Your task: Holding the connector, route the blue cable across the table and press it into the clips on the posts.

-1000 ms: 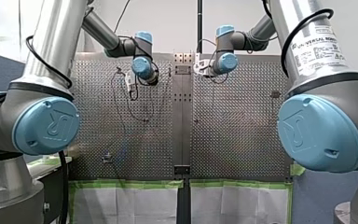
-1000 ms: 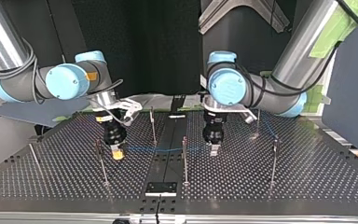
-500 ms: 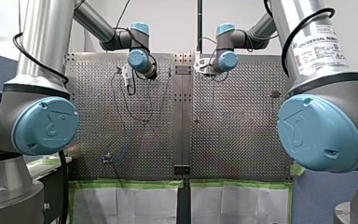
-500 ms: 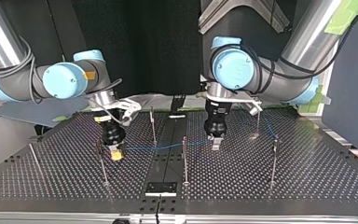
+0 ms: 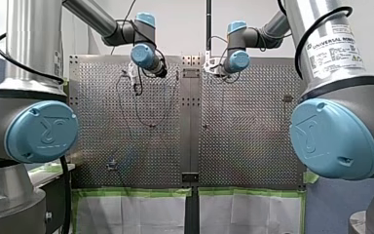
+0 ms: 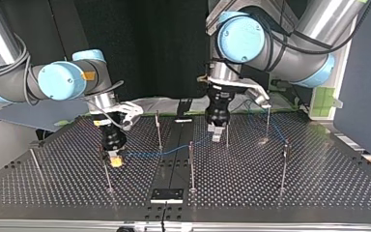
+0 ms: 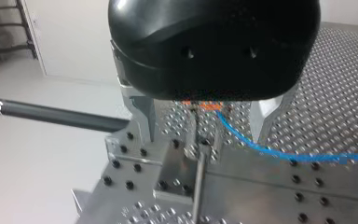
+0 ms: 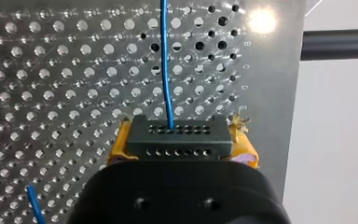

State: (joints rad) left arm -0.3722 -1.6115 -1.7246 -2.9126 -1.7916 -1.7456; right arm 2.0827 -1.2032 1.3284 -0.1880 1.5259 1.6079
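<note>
Viewing from across the bench: the table (image 6: pixel 319 193) is a perforated metal sheet with a solid bolted strip (image 6: pixel 171 174) down its middle, running from the arms' edge to the opposite edge. Thin posts (image 6: pixel 191 164) stand upright on both halves. In the top view the room behind the arms' edge is dark. The front view shows a white wall (image 5: pixel 175 24) past the opposite edge, and green tape (image 5: pixel 131 192) over white sheets along the arms' edge. Both wrist views show a pale floor and a dark bar (image 7: pixel 51 114) beyond the table's edge.

Right gripper (image 6: pixel 115 160): low over the half at the top view's left, just beside a post. Its yellow pads (image 8: pixel 120 145) are clamped on the black connector (image 8: pixel 178 137), whose rows of small holes face outward. The cable (image 8: pixel 165 60) leaves that face and runs straight ahead over the table.

Cable, top view: it sags from the connector across the strip, rises to the left gripper, then continues toward the posts near the corner on that half by the arms' edge.

Left gripper (image 6: pixel 216 134): raised over the table just past the strip, pointing down. Its metal fingers (image 7: pixel 142 116) are spread and grip nothing. The cable passes between them and out over the table. I cannot tell whether it touches either finger. One post stands below the gap.
</note>
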